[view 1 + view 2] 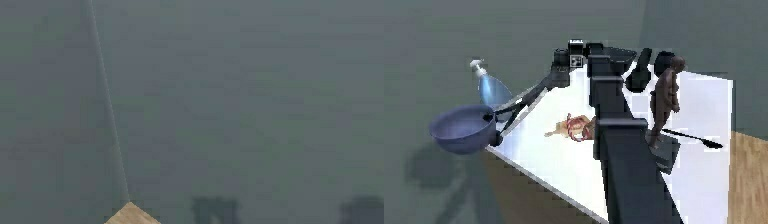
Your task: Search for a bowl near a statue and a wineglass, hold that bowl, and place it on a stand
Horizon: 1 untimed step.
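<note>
Slippage during turning is threatening: the fingers (520, 100) are holding the bowl (460, 131) off the worktop (549, 160), well apart from the statue (667, 95); I cannot tell their spread.

We see a white table (704, 100). At its left edge stands a blue bottle with a white pump top (487, 88). On its right part lies a thin dark spoon (696, 138), and wooden floor (749, 185) shows beyond.

The bowl (459, 131) is slate blue, the bottle (490, 92) pale blue, the statue (666, 95) dark brown, the tabletop (706, 100) white.
</note>
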### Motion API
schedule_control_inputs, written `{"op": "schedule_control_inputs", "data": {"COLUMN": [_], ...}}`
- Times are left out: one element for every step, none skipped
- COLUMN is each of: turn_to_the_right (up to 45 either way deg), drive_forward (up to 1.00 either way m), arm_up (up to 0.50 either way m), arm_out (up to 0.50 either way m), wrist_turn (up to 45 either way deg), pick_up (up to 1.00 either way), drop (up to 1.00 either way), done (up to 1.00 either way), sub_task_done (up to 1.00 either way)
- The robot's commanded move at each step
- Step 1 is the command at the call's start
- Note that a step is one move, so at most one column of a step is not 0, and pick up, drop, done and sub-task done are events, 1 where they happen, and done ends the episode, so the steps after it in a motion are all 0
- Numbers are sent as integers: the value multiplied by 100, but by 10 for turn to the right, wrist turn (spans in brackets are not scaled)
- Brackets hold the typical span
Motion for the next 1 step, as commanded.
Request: {"op": "schedule_control_inputs", "data": {"turn_to_the_right": [0], "drive_forward": [0], "arm_up": [0], "arm_out": [0], "wrist_turn": [-120], "pick_up": [0], "drop": [0], "done": [0], "sub_task_done": [0]}}
